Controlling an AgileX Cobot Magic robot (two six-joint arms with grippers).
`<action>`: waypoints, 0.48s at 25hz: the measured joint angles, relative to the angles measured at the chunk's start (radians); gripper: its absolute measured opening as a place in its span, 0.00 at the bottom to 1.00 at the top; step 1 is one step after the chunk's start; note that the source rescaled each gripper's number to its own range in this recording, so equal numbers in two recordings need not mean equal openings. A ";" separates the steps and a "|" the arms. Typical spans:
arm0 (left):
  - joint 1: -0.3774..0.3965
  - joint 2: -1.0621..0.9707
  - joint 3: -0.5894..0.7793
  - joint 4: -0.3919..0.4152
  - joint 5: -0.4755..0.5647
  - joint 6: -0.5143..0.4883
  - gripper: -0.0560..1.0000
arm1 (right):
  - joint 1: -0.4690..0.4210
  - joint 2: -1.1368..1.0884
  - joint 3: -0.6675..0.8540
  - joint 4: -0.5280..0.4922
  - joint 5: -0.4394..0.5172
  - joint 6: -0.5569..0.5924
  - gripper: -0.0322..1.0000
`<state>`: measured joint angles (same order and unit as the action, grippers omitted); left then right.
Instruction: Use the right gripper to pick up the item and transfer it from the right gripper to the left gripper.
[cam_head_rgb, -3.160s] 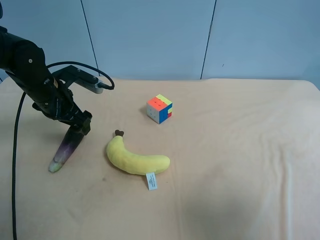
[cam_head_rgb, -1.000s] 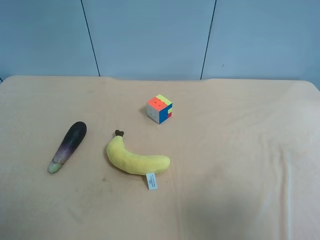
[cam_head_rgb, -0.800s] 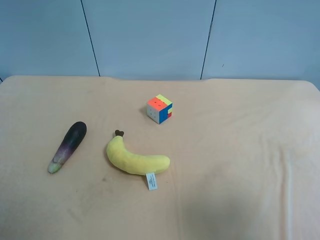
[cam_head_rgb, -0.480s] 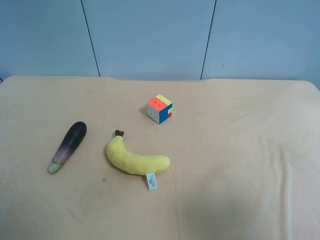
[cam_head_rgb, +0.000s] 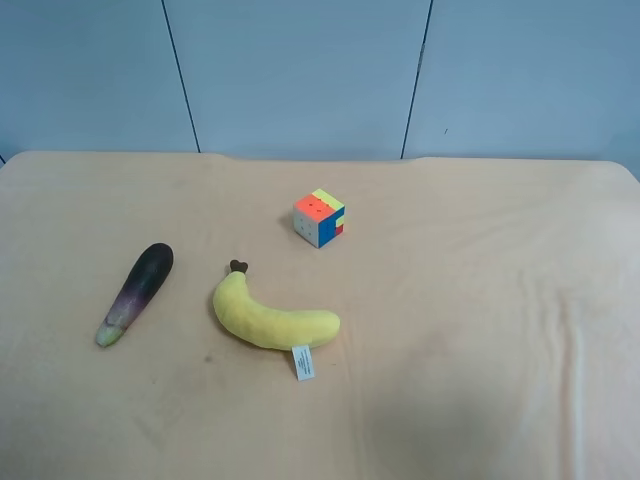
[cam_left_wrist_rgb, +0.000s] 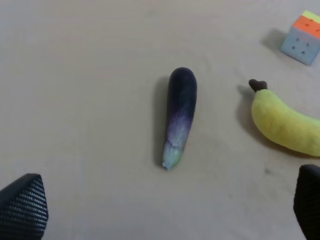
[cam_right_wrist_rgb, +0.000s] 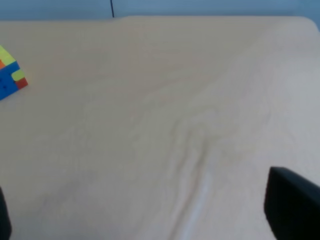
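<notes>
The item (cam_head_rgb: 135, 293) is lying free at the exterior high view's left, its long axis running diagonally, stem end pointing lower left. The left gripper (cam_left_wrist_rgb: 165, 210) is held up and back from it, jaws spread and empty; the right gripper (cam_right_wrist_rgb: 150, 215) is likewise gaping over bare table (cam_head_rgb: 480, 300).

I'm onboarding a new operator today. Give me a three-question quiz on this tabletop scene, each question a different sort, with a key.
1. True or false: the eggplant lies flat on the cloth, touched by no tool.
2. Multiple choice: what lies between the eggplant and the cube in the high view? A) banana B) spoon C) cup
3. Fill in: the left tool, drawn back from the eggplant, has its fingers standing ____.

Key: 1 true; 2 A; 3 open
</notes>
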<state>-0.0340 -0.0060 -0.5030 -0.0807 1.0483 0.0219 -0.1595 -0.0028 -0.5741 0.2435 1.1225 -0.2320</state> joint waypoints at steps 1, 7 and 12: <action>0.010 0.000 0.000 0.000 0.000 0.000 1.00 | 0.000 0.000 0.000 0.000 0.000 0.000 1.00; 0.035 0.000 0.000 0.000 0.000 0.000 1.00 | 0.000 0.000 0.000 -0.022 0.000 0.032 1.00; 0.035 0.000 0.000 0.000 0.000 0.000 1.00 | 0.000 0.000 0.000 -0.026 0.000 0.040 1.00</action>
<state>0.0007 -0.0060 -0.5030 -0.0807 1.0483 0.0219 -0.1595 -0.0028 -0.5741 0.2176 1.1225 -0.1917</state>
